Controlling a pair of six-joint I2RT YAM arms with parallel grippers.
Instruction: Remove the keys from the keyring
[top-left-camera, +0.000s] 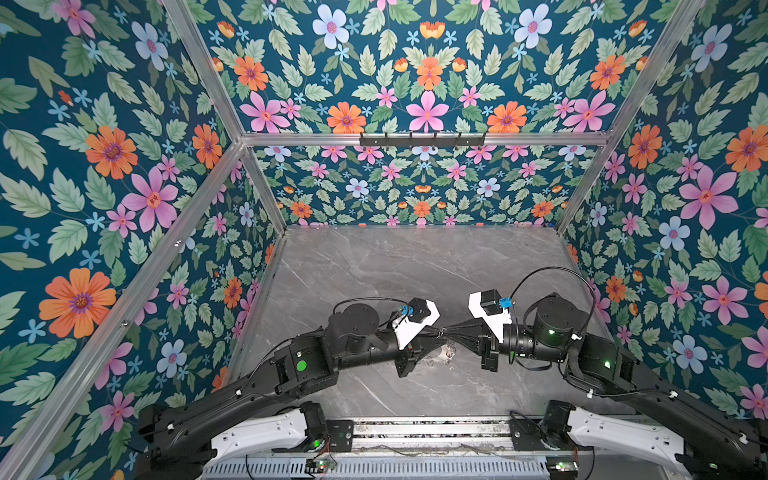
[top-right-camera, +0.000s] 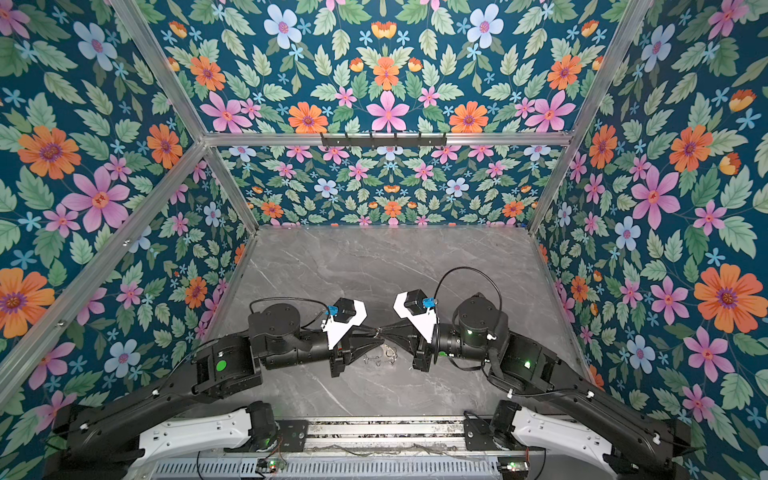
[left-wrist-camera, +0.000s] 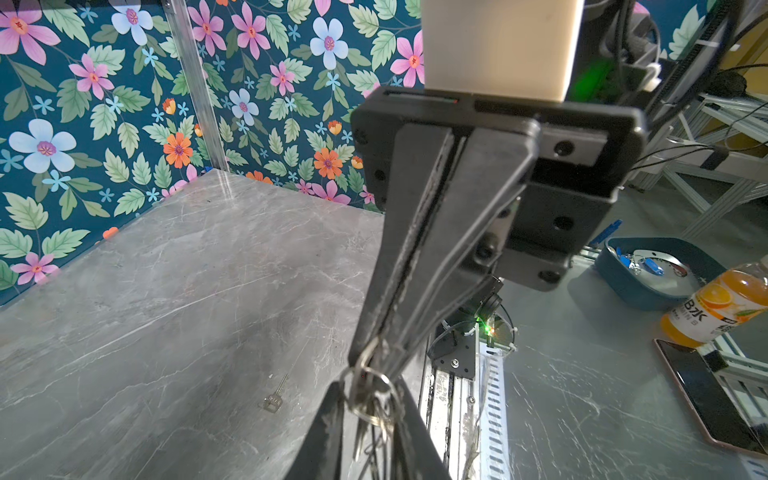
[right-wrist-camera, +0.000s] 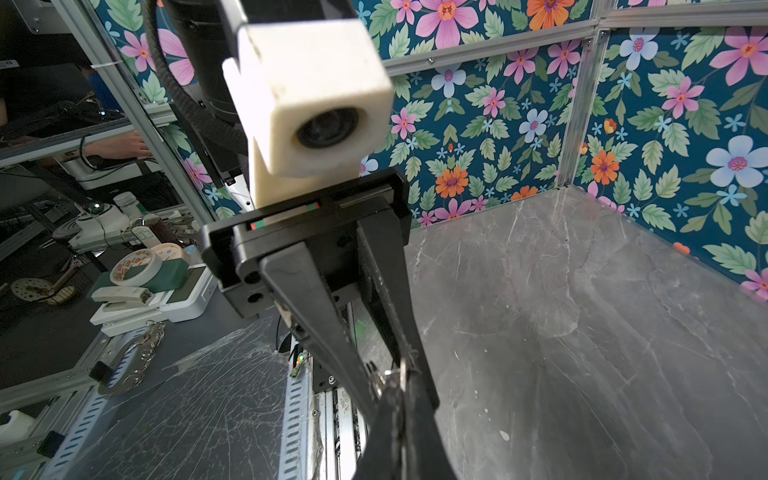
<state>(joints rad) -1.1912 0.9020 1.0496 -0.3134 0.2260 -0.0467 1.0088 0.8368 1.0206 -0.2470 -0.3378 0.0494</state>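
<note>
Nearest the left wrist camera, the left gripper (left-wrist-camera: 369, 386) reaches in with its two fingers a little apart. A small silvery split ring (left-wrist-camera: 386, 380) sits in the gap, and whether either pad touches it cannot be told. The right gripper (left-wrist-camera: 368, 359) meets it tip to tip from the opposite side, its jaws closed on the top of that ring. Several tiny keys (left-wrist-camera: 361, 436) hang from the ring between the left fingers. A loose key (left-wrist-camera: 275, 400) lies flat on the grey marble table (left-wrist-camera: 166, 311), well apart from the bunch.

In the right wrist view the right gripper (right-wrist-camera: 401, 390) is pinched tight, with a sliver of bright metal at its tips. Facing it, the left gripper (right-wrist-camera: 392, 370) shows a narrow gap between its fingertips.

In both top views the left gripper (top-left-camera: 436, 333) and the right gripper (top-left-camera: 451, 331) meet nose to nose above the near middle of the table (top-left-camera: 415, 270). Just below their tips show the keys (top-left-camera: 448, 354), and in a top view thin grey loops that look like the keyring (top-right-camera: 374, 358). These hang above the table.
</note>
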